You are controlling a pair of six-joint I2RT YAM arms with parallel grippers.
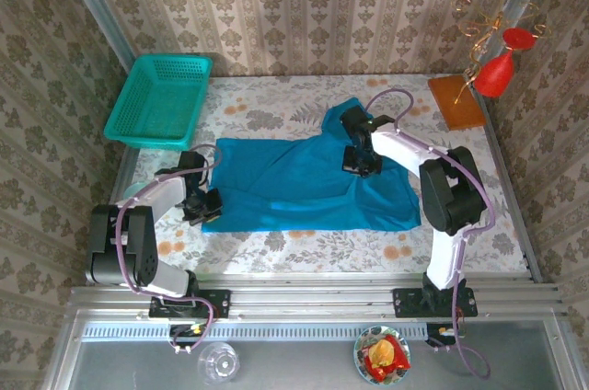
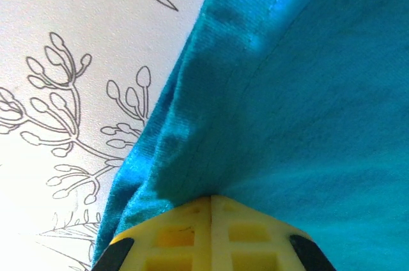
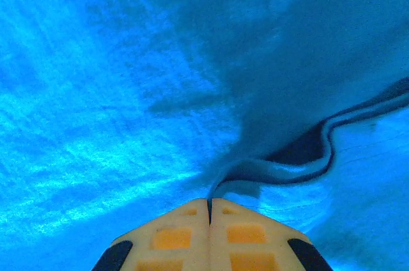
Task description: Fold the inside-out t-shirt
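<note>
The inside-out t-shirt lies spread across the middle of the table, blue-teal, with a bunched part rising at its far right. My left gripper sits at the shirt's near-left edge. In the left wrist view its yellow jaws meet at the tip, shut on the shirt's edge. My right gripper pinches the shirt right of centre, below the bunched part. The right wrist view has its jaws pressed together on a raised fold of the cloth.
A teal mesh basket stands at the far left corner. An orange-brown board and a red ornament are at the far right. The floral tablecloth shows around the shirt. A glass and a bowl sit below the rail.
</note>
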